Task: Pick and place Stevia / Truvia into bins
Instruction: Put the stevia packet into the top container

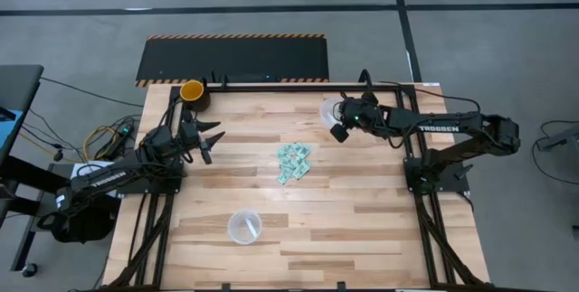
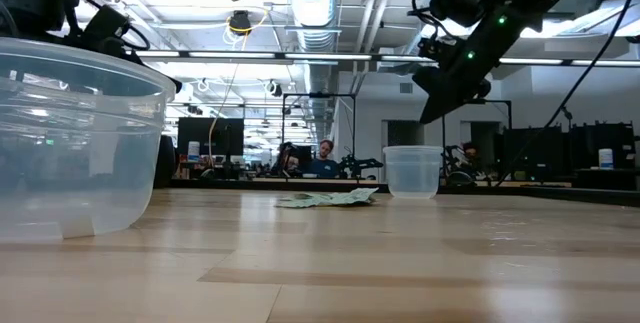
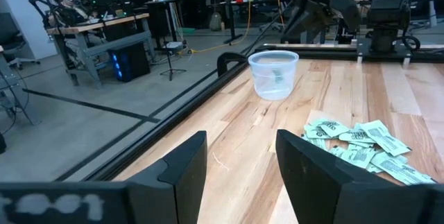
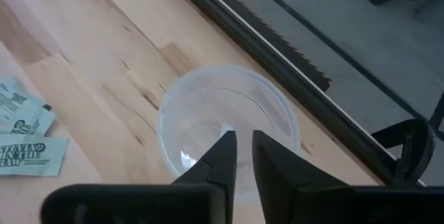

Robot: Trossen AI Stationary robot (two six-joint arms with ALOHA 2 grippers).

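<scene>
A loose pile of mint-green and white Stevia packets (image 1: pixel 293 161) lies flat mid-table, also seen in the low view (image 2: pixel 325 199) and the left wrist view (image 3: pixel 361 148). One clear cup (image 1: pixel 330 113) stands near the far edge; a greenish packet (image 3: pixel 277 78) seems to lie inside it. The other clear cup (image 1: pixel 244 226) stands toward the near edge. My right gripper (image 4: pixel 243 156) hovers above the far cup (image 4: pixel 229 116), its fingers only a narrow gap apart, with nothing between them. My left gripper (image 1: pixel 204 140) is open, raised over the table's left part, left of the pile.
A yellow-orange cup (image 1: pixel 192 90) stands at the far left corner, just beyond my left gripper. A black rail (image 3: pixel 232 61) runs along the table's far edge. Bare wood lies between the pile and the near cup. People sit at desks in the room beyond.
</scene>
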